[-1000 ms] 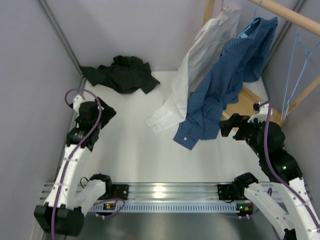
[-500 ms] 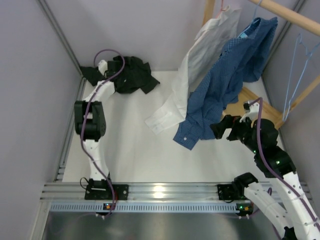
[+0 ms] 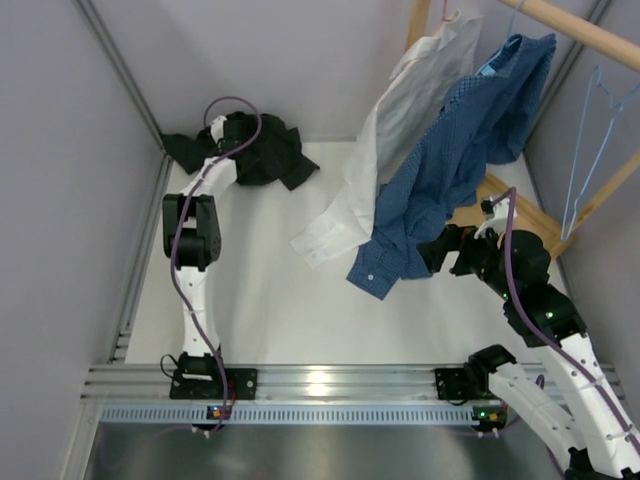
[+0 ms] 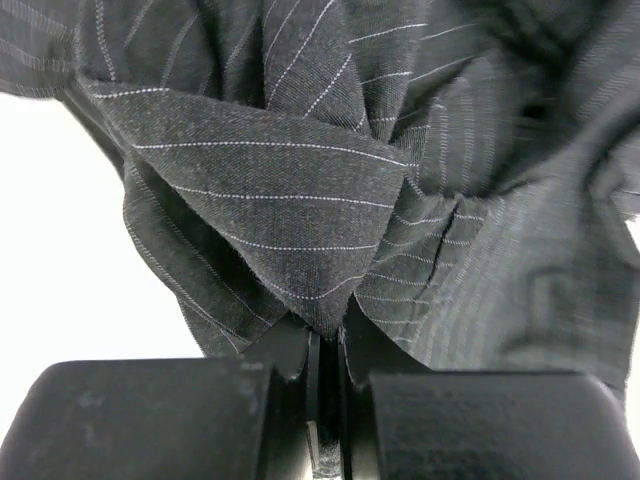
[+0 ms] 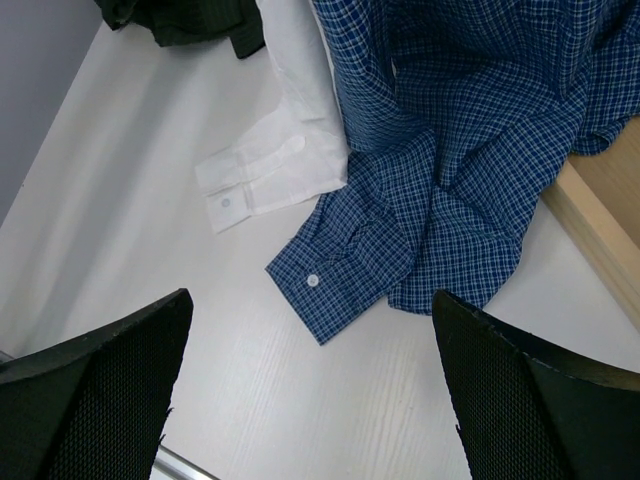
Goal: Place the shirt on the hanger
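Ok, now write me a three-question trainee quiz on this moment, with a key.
1. True or false: the left gripper is shut on a fold of the crumpled black pinstriped long-sleeved shirt.
2. Where is the thin light-blue wire hanger? A: lying on the table. B: hanging bare at the far right. C: inside the black shirt.
3. Fill the gap: the right gripper, above the cuff of the blue checked shirt, is ____.
Key: 1 true; 2 B; 3 open.
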